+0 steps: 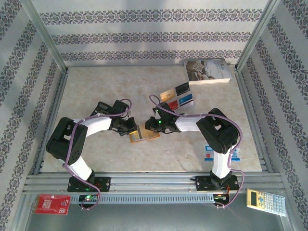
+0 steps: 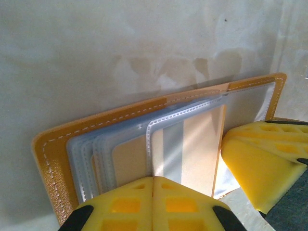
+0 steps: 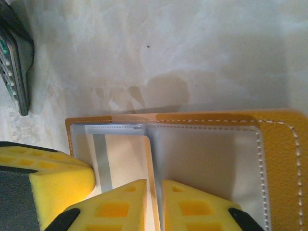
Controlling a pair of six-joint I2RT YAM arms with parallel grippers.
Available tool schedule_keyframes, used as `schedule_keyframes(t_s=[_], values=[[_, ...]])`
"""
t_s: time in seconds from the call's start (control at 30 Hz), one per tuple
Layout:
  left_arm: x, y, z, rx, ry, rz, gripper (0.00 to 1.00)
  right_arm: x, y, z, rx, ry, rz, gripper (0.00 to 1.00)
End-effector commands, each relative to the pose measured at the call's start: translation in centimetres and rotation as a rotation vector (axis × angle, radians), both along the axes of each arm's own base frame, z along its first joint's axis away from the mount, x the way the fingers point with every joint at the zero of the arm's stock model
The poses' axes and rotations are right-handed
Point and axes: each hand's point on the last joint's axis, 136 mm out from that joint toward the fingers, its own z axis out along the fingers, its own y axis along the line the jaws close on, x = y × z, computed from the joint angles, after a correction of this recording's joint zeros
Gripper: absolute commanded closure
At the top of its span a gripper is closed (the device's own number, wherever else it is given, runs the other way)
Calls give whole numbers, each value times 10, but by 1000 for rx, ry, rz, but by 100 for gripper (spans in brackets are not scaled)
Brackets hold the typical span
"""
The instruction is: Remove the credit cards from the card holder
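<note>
Status: small flat tan-orange folding card holder (image 1: pixel 143 134) sits mid-bench (image 1: pixel 106 91), open, between the two arm tips. Clear blue-grey stitched pockets face the wrist cams. A flat tan card (image 2: pixel 195 144) w/ a grey stripe sits in the front pocket.

Left fingers (image 2: pixel 125 206): yellow pads pressed together, no gap, and the pocket edge runs straight into the seam. Reads as clamped on the holder's near edge, i.e. the anchor so the wallet can't slide during the pull.

Right fingers (image 3: pixel 192 208): narrow slit btwn pads, and the card's side edge runs into that slit. Prob pinching the card itself rather than the pocket, but the contact is under the pads, so can't confirm.

Why opposed: arms come in from opposite sides, one holds and the other draws. My read is that extraction is in hand but not done, since the card is seated deep in the pocket.

Edges/room:
- Stitching closes the pocket's far side and the left-arm side. The side toward the right fingers looks open, so that's the likely exit path.
- The two sets of pads sit just beside each other at the near edge. Tightest spot, little clearance.
- Loose cards (image 1: pixel 177 97) lie near, just beyond the right wrist, so part of the job looks done. Natural drop zone.
- Paperback book (image 1: pixel 208 70) at the far right corner, well apart.
- Dark device with keys on the left arm's far side.
</note>
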Motion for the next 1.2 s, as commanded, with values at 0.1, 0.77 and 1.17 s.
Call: schedule_keyframes(t_s=[0.1, 0.77, 1.17], values=[[-25, 33, -38, 178, 111, 13, 93, -9, -10, -23, -53, 68, -12, 84], [-34, 42, -56, 122, 159, 29, 84, -17, 10, -3, 14, 44, 66, 87], [-33, 48, -56, 143, 156, 19, 87, -10, -2, 13, 21, -25, 28, 96]])
